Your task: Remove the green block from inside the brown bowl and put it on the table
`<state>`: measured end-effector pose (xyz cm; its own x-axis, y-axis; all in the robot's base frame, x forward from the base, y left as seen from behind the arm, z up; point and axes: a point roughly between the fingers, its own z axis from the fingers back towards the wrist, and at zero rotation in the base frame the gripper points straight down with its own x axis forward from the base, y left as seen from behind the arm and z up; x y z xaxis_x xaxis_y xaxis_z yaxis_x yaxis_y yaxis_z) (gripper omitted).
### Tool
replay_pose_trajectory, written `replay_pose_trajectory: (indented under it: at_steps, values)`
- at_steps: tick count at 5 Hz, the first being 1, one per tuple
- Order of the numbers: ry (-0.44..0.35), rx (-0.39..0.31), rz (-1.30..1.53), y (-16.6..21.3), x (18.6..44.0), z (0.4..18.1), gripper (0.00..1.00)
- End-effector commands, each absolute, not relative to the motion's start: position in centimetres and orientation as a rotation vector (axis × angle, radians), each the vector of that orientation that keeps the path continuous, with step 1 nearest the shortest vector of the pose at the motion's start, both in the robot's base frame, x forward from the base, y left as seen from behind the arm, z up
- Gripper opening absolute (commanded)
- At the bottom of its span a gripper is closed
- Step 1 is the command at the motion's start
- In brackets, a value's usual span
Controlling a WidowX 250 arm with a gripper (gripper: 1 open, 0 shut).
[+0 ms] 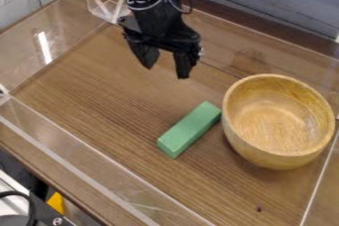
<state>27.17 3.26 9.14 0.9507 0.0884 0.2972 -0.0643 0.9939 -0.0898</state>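
The green block [189, 130] lies flat on the table [106, 101], just left of the brown bowl [279, 121] and not inside it. The bowl stands empty at the right, its light wood grain showing. My gripper [163, 60] hangs above the table up and to the left of the block, well apart from it. Its dark fingers point down and stand open with nothing between them.
Low clear acrylic walls [79, 175] edge the table on the near and left sides. A grey plank wall runs behind the table at the back.
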Motion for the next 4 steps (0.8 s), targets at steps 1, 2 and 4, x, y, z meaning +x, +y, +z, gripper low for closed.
replay_pose_trajectory:
  at_steps: [1, 2, 4]
  values:
    - [-0.345, -0.070, 0.074, 3.69, 27.86, 10.38, 1.00]
    - [-0.349, -0.065, 0.092, 4.27, 28.25, 10.66, 1.00]
    - [-0.344, -0.078, 0.025, 3.66, 27.59, 10.57, 1.00]
